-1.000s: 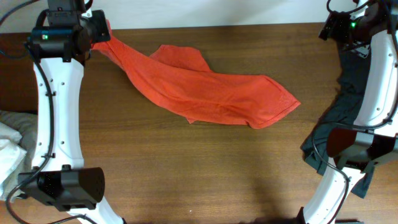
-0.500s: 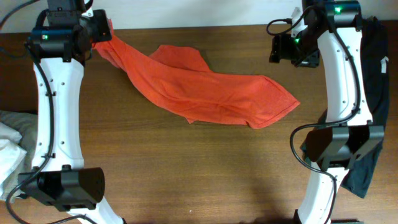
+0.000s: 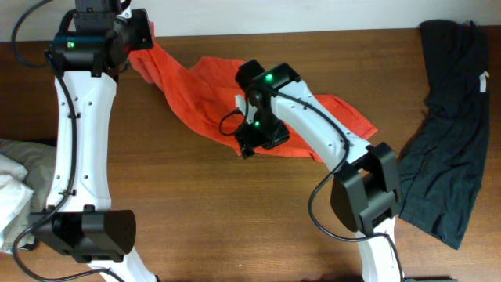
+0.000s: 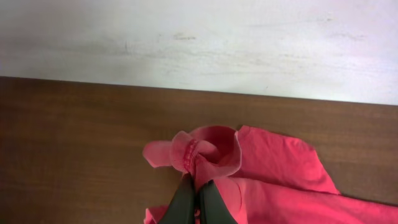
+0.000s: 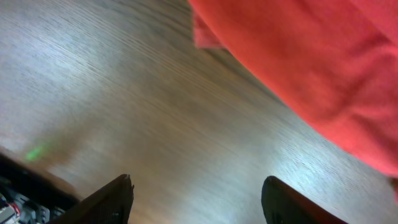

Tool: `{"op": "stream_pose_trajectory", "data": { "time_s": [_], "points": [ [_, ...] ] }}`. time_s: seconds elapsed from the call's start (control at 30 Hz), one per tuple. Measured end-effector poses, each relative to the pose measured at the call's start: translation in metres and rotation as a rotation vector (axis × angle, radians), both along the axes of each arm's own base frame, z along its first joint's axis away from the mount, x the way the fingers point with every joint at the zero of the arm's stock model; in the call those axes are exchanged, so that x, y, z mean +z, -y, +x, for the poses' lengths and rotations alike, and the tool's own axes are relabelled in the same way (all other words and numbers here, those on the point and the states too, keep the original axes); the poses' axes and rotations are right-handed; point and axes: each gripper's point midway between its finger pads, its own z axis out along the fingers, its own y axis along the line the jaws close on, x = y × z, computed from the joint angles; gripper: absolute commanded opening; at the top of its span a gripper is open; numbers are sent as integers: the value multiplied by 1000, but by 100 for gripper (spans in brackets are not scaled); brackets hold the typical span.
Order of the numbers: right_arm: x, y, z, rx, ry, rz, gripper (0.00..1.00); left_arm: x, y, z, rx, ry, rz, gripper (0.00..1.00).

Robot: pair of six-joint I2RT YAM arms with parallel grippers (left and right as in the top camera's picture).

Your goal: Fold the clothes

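A red-orange T-shirt (image 3: pixel 211 98) lies crumpled across the back middle of the wooden table. My left gripper (image 3: pixel 139 45) is shut on a bunched edge of the T-shirt (image 4: pixel 211 155) at the back left, next to the wall; in the left wrist view its fingers (image 4: pixel 198 198) pinch the cloth. My right gripper (image 3: pixel 249 145) is open and empty, just above the table at the shirt's front edge. In the right wrist view the shirt (image 5: pixel 311 68) fills the upper right and bare wood lies between the wide-open fingers (image 5: pixel 198 190). No lettering or tag shows on the shirt.
A black garment (image 3: pixel 450 133) lies spread at the table's right edge. White and khaki cloth (image 3: pixel 16 184) is heaped off the left side. A pale wall (image 4: pixel 199 37) runs along the table's back edge.
My right arm has swung from the back right corner across to the shirt's front edge. The black garment now lies uncovered at the right. My left gripper has shifted slightly right, still holding the shirt.
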Motion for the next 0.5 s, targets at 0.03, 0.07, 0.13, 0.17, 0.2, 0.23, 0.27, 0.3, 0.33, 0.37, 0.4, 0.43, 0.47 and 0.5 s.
{"op": "stream_pose_trajectory", "data": {
  "time_s": [0.03, 0.07, 0.13, 0.17, 0.2, 0.23, 0.27, 0.3, 0.33, 0.37, 0.4, 0.43, 0.47, 0.5],
  "points": [
    [-12, -6, 2, 14, -14, 18, 70, -1, 0, -1, 0, -5, 0, 1],
    [-24, -9, 4, 23, -30, 25, 71, -2, 0, -1, 0, -10, 0, 1],
    [-45, -17, 8, 32, -46, 43, 70, -3, 0, -2, 0, -13, 1, 1],
    [-56, -21, 9, 33, -61, 57, 69, -3, 0, -2, 0, -13, 1, 1],
    [-61, -23, 9, 34, -70, 67, 70, -3, 0, -2, 0, -13, 1, 1],
    [-66, -27, 10, 35, -72, 78, 70, -3, 0, -2, 0, -13, 1, 1],
    [-70, -30, 11, 38, -74, 87, 70, -3, 0, -2, 0, -15, 1, 1],
    [-74, -34, 9, 43, -79, 91, 69, -3, 0, -2, 0, -15, 1, 1],
    [-77, -39, 7, 56, -77, 95, 67, -3, 0, -2, 0, -15, 1, 1],
    [-80, -46, 5, 69, -71, 101, 67, -3, 0, -2, 0, -15, 1, 1],
    [-83, -55, 1, 88, -67, 105, 67, -3, 0, -2, 0, -15, 1, 1],
    [-84, -65, -5, 105, -63, 113, 67, -3, 0, -2, 0, -16, 0, 1],
    [-84, -73, -9, 114, -59, 118, 67, -3, 0, -2, 0, -16, 0, 1],
    [-84, -77, -10, 109, -57, 121, 67, -3, 0, -3, 0, -17, 1, 1]
  ]
}}
